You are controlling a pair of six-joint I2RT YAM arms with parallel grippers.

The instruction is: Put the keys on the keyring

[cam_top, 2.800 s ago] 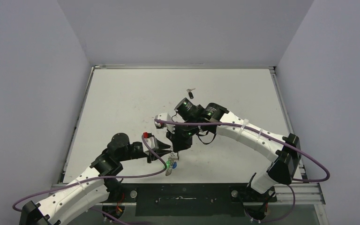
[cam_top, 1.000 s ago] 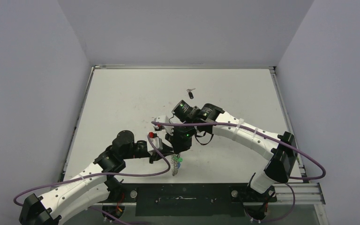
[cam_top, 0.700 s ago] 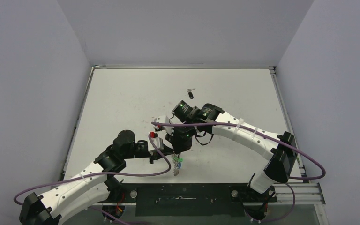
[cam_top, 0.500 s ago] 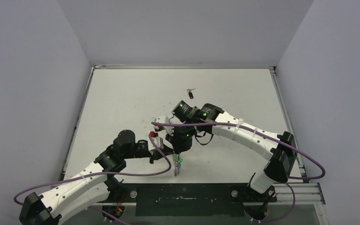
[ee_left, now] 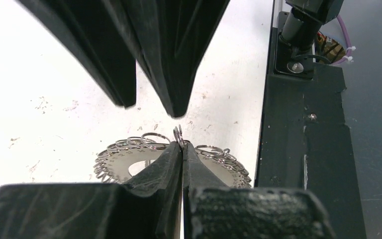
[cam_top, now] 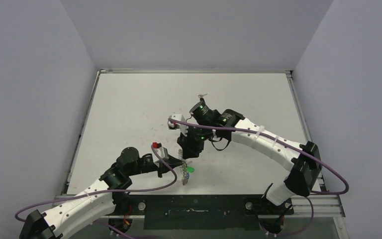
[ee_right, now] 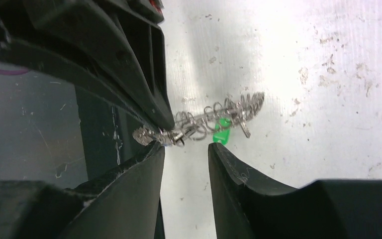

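left gripper clenched on one rim loop of the keyring, near the table's near edge, mid-way along. right gripper released, jaws apart just above it. best hold the ring steady, loop exposed for threading.

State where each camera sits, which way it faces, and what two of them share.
Top external: above and behind the bases, looking down on the table; the left arm and right arm show, meeting at the keyring.
Left wrist: on the left arm, looking along the left gripper, shut on the keyring's rim; the right gripper stands over it.
Right wrist: on the right arm, looking down between its own open fingers at the keyring and table.
Shared: both wrist views show the keyring and the other arm's fingers.
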